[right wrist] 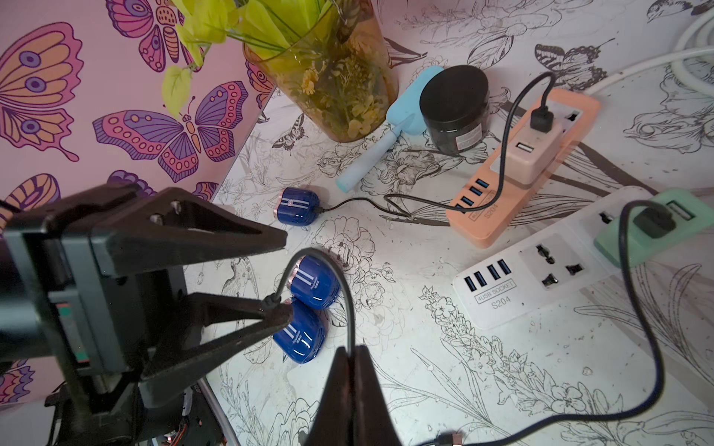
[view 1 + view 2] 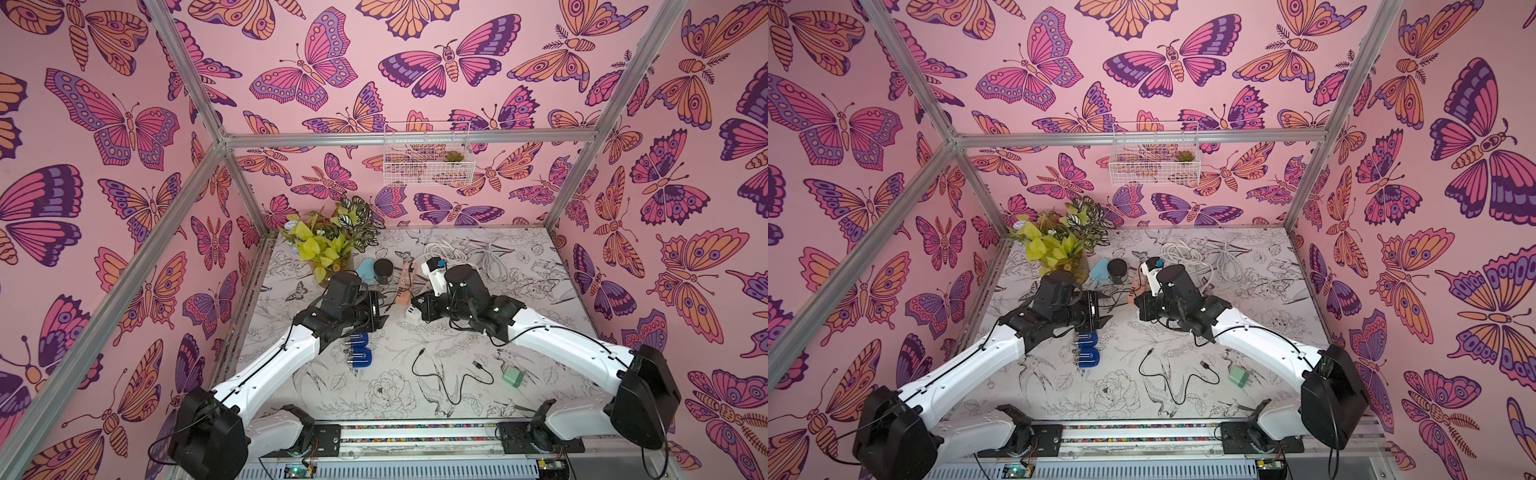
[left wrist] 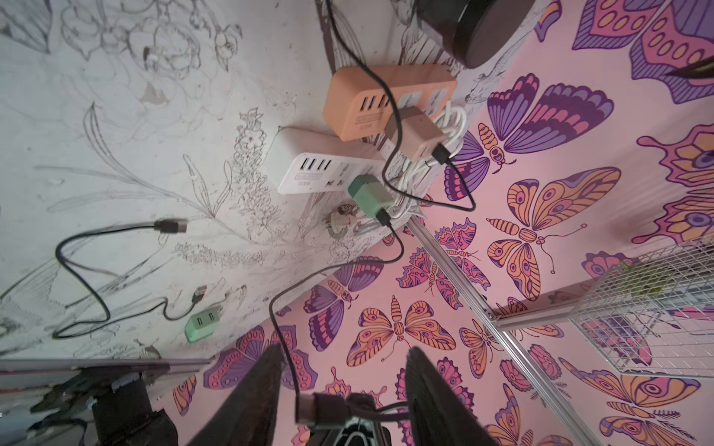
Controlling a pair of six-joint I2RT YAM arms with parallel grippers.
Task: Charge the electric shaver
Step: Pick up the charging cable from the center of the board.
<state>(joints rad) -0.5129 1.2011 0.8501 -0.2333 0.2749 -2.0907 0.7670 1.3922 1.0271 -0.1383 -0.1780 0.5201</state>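
1. Pinching hard, the right gripper (image 1: 351,350) has its fingers clenched on a black cable (image 1: 349,301).
2. The left gripper (image 1: 288,276) stands spread, grasping nothing; the cable's plug (image 1: 270,300) rests against one finger.
3. Just beside that finger, the nearer shaver (image 1: 301,340) is half hidden and touches the second shaver (image 1: 315,284).
4. The third shaver (image 1: 297,210) lies apart, wired to the orange power strip (image 1: 521,181).
5. In both top views the left arm (image 2: 270,365) covers part of the shavers, and the fingertips are too dark to read.
6. In the left wrist view, the cable runs back to the green adapter (image 3: 369,195) on the white power strip (image 3: 309,170).
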